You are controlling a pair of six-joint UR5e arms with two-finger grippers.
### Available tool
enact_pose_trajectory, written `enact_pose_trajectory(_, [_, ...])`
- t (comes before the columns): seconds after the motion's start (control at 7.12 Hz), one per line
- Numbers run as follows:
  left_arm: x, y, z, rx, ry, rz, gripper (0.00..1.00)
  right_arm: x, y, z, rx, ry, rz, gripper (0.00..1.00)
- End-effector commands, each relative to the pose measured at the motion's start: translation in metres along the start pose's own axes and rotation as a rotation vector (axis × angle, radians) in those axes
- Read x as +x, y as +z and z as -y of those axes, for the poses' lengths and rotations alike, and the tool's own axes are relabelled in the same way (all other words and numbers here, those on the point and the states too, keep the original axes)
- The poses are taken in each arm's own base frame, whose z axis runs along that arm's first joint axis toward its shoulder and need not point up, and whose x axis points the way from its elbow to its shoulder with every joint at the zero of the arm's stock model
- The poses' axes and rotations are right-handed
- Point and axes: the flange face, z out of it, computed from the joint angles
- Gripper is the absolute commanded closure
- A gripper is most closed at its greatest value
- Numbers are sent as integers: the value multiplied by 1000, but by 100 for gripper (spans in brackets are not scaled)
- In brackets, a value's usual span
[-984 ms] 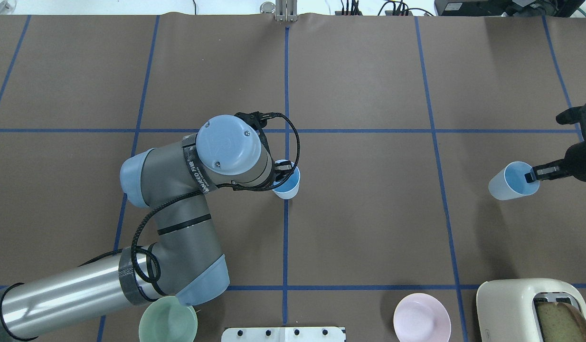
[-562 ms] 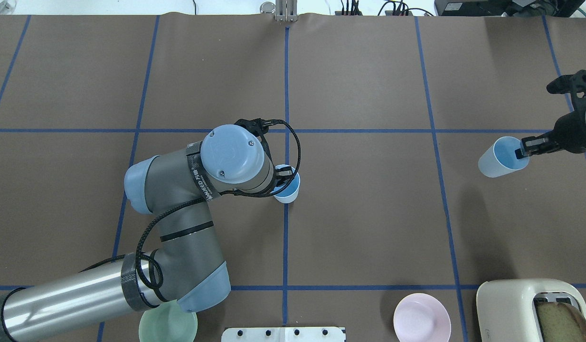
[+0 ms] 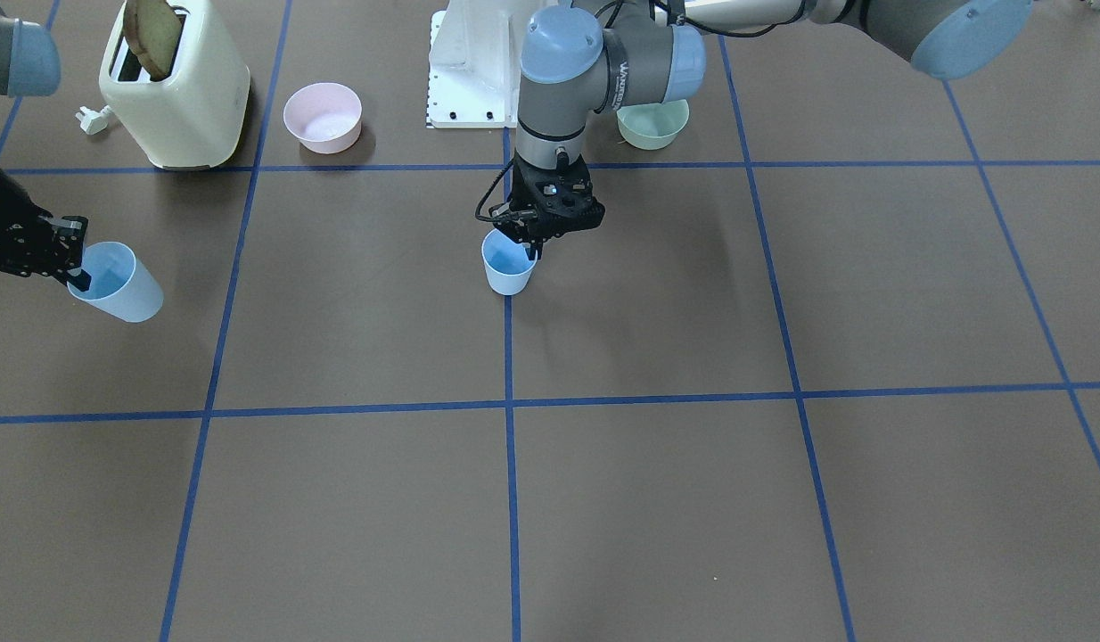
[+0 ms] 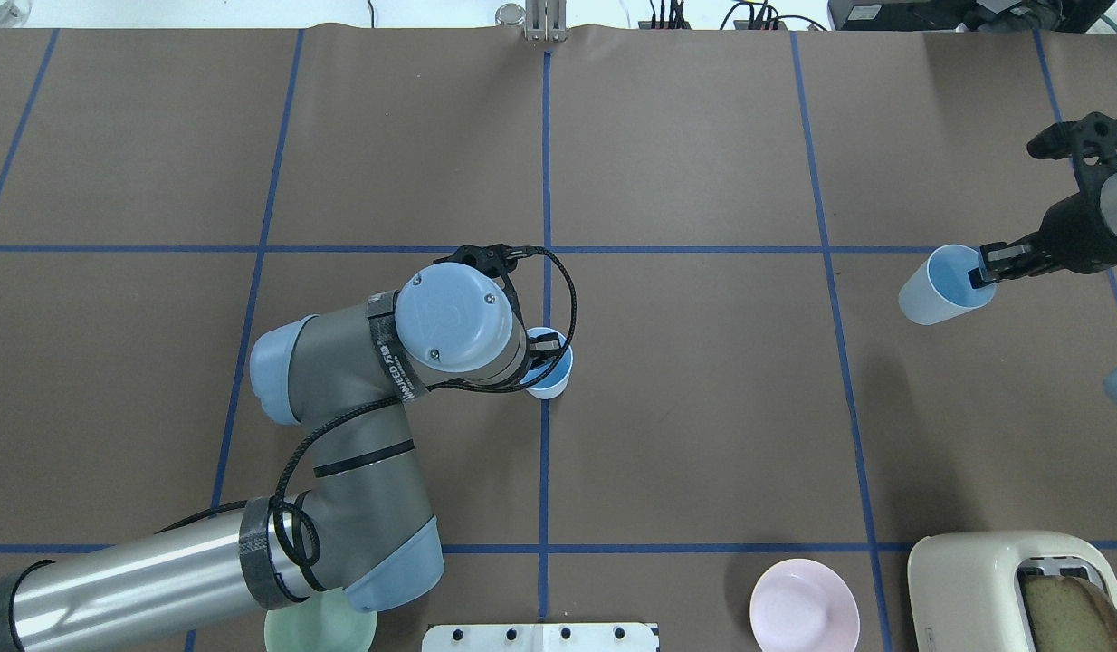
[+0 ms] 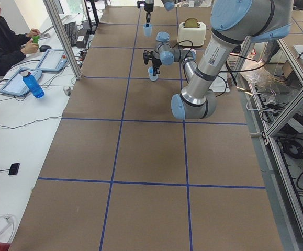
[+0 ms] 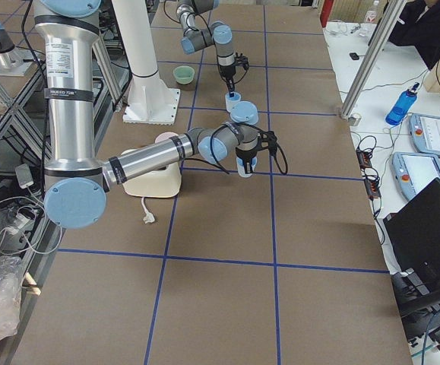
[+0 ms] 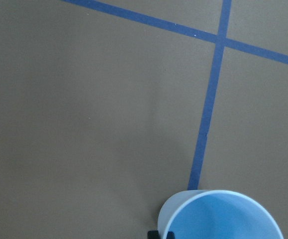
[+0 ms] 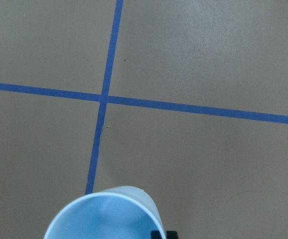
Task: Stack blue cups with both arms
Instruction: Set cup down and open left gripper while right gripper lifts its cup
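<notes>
Across brown tape-gridded table (image 4: 703, 435), with left gripper (image 4: 542, 348) pinching the rim of one small pale-blue tapered plastic cup (image 4: 553, 371) midway between the side edges and right gripper (image 4: 982, 271) pinching the rim of its tilted twin (image 4: 939, 288) near the right edge, level that twin, centre above, then lower.

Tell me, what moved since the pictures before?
The right gripper carried the right cup away from the robot and a little toward the table's middle. The left gripper shifted the left cup slightly back toward the robot. Both grippers kept hold of their cups' rims. The pink bowl and toaster stayed put.
</notes>
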Motion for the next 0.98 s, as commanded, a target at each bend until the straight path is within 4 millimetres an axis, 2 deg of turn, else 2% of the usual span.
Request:
enact_pose_trajectory(0.0, [1, -2, -1, -4, 8, -8, 82, 1, 1, 0, -3, 2, 1, 100])
enact_pose_trajectory(0.14, [0, -2, -1, -2, 8, -10, 22, 0, 0, 0, -2, 2, 2, 100])
enact_pose_trajectory(0.28, [0, -2, -1, -2, 10, -10, 4, 0, -1, 1, 0, 2, 3, 100])
enact_pose_trajectory(0.56, [1, -5, -2, -7, 15, -14, 2, -2, -10, 8, 3, 14, 9, 100])
enact_pose_trajectory(0.7, [0, -14, 0, -7, 24, -30, 2, -11, -23, 27, 9, 36, 4, 100])
enact_pose_trajectory(0.84, [-6, -36, -2, -1, 84, -65, 2, -24, -33, 39, 8, 46, 2, 100])
